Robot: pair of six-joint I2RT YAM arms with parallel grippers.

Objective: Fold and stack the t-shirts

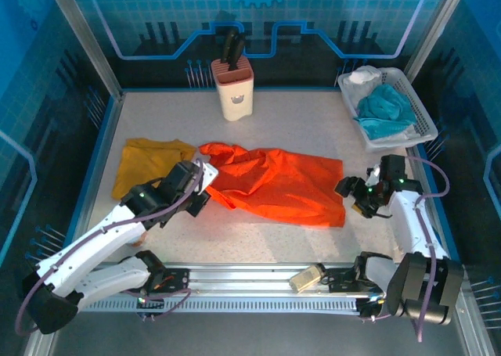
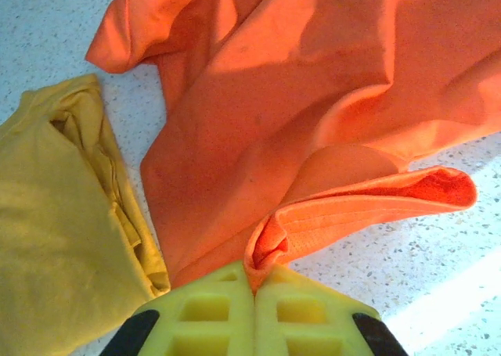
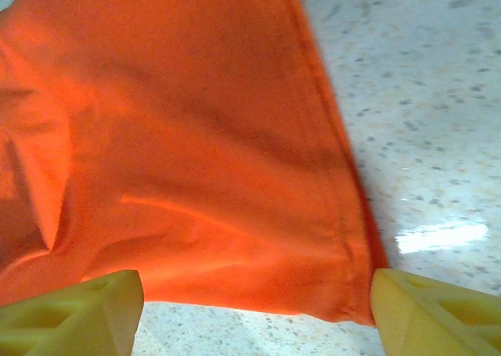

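Observation:
The bright orange t-shirt [image 1: 282, 180] lies crumpled across the middle of the table. The mustard yellow t-shirt [image 1: 149, 162] lies folded to its left, touching it. My left gripper [image 1: 200, 185] is at the orange shirt's left end. In the left wrist view this gripper [image 2: 254, 282] is shut on a fold of the orange shirt's [image 2: 313, 98] hem, beside the mustard shirt [image 2: 55, 215]. At the orange shirt's right edge, my right gripper [image 1: 348, 190] stands open. In the right wrist view its fingers [image 3: 258, 293] spread wide on either side of the shirt's [image 3: 180, 137] near corner, which lies flat on the table.
A knife block [image 1: 233, 88] stands at the back centre. A white basket [image 1: 423, 113] at the back right holds a teal cloth [image 1: 385, 112] and a white cloth [image 1: 364, 77]. A small tan object [image 1: 307, 278] sits on the front rail.

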